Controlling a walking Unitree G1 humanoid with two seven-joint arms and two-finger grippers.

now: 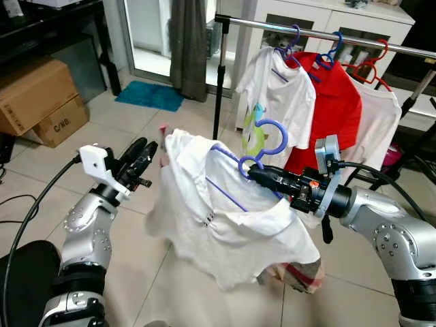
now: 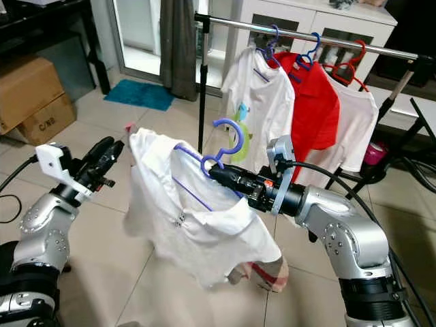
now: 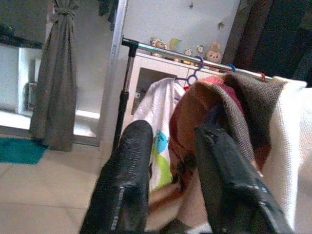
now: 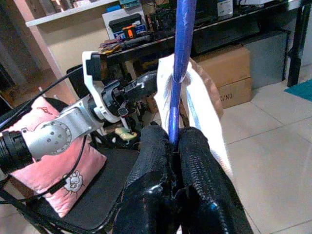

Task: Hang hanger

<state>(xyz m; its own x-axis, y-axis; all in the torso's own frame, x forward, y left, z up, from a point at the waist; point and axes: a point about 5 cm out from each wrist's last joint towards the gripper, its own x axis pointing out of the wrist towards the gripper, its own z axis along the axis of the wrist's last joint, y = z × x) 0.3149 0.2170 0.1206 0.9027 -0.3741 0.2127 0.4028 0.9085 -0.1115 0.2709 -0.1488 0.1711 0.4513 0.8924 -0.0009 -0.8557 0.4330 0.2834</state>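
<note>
A purple hanger (image 1: pixel 281 136) carries a white collared shirt (image 1: pixel 231 225); its hook stands free in the air, below and in front of the clothes rail (image 1: pixel 327 34). My right gripper (image 1: pixel 253 173) is shut on the hanger at the base of the hook, with the purple bar pinched between its fingers (image 4: pixel 195 165). My left gripper (image 1: pixel 144 154) is raised just left of the shirt's shoulder, open; the shirt's edge (image 3: pixel 292 146) lies beside one finger (image 3: pixel 224 175). The shirt's hem hangs toward the floor.
On the rail hang a white printed shirt (image 1: pixel 279 88), a red shirt (image 1: pixel 337 109) and another white one (image 1: pixel 378 122). The rail's black stand pole (image 1: pixel 219 82) rises behind my shirt. Cardboard boxes (image 1: pixel 37 95) sit far left, a teal mat (image 1: pixel 150 95) by the curtain (image 1: pixel 189 41).
</note>
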